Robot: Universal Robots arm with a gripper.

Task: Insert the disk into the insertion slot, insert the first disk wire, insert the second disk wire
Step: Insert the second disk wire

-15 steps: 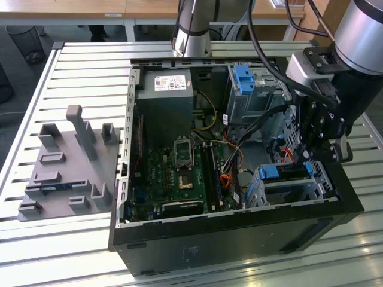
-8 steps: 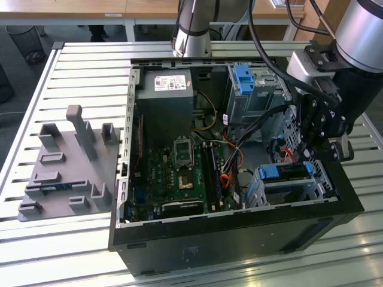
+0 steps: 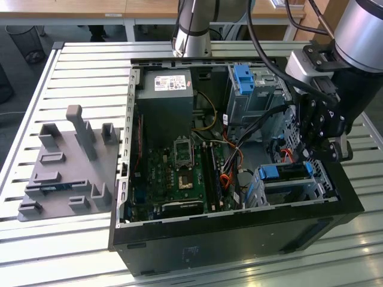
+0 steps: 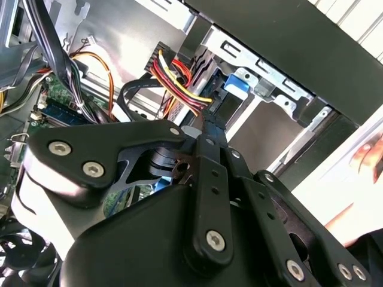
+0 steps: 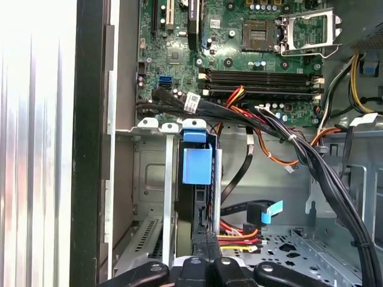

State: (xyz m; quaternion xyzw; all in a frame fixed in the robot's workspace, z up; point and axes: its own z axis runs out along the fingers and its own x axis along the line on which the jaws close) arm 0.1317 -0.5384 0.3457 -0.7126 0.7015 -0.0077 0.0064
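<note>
The disk (image 5: pixel 196 164) sat in the insertion slot (image 5: pixel 169 179), just ahead of the jaws, which were pinched shut on the red-and-yellow disk wire (image 4: pixel 179 84) at its black plug. The case wall (image 5: pixel 90 149) ran close alongside. A black cable bundle (image 5: pixel 311 161) crossed the opposite side, with open case floor (image 5: pixel 287 248) between.

Slatted metal table (image 3: pixel 78 60) carries open computer case (image 3: pixel 239 245), grey fixture plate (image 3: pixel 75 170).

Readable text: none showing | white label (image 3: pixel 170 84) sitting on power supply (image 3: pixel 161 116) | its print showing too small to read
</note>
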